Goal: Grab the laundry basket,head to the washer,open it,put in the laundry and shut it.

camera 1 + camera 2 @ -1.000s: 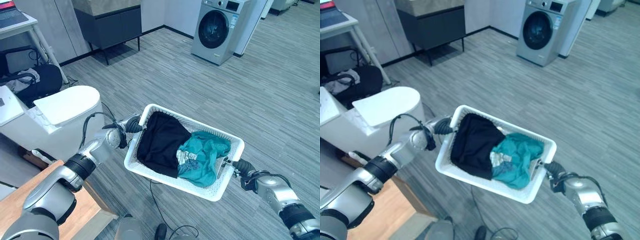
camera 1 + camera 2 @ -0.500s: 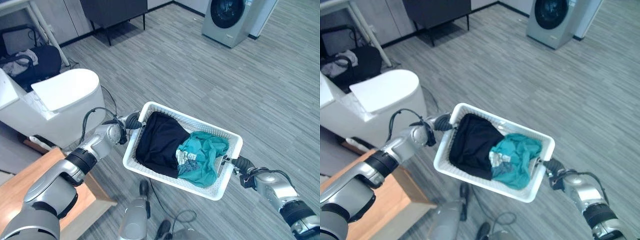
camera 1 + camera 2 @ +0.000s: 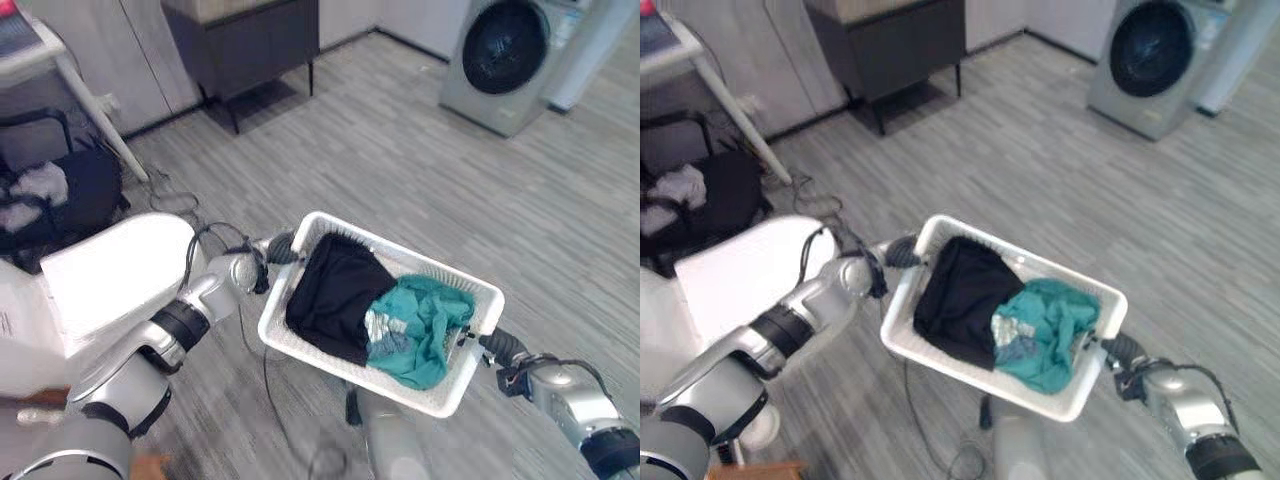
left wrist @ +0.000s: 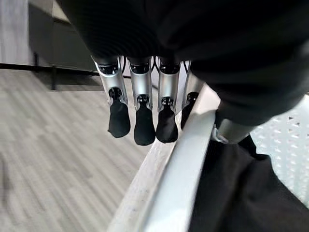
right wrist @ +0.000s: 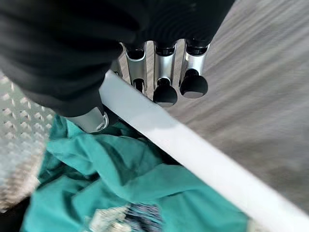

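Observation:
I carry a white perforated laundry basket (image 3: 436, 389) above the floor between both hands. It holds a black garment (image 3: 335, 296) on the left and a teal garment (image 3: 420, 330) on the right. My left hand (image 3: 281, 248) grips the basket's left rim; its fingers (image 4: 144, 126) hang curled outside the rim (image 4: 181, 169), thumb inside. My right hand (image 3: 497, 345) grips the right rim (image 5: 159, 126), fingers (image 5: 165, 94) curled outside it, thumb inside by the teal cloth (image 5: 125, 193). The grey washer (image 3: 505, 62) stands at the far upper right, its round dark door shut.
A white rounded appliance (image 3: 110, 282) stands close on my left. Behind it are a black chair (image 3: 60, 195) and a white table leg (image 3: 95, 115). A dark cabinet (image 3: 240, 50) on legs stands against the far wall. Grey plank floor (image 3: 400, 170) stretches toward the washer.
The camera has moved: the washer now looks larger and nearer, and the wooden table at lower left has mostly left the view. Both hands keep their hold on the basket.

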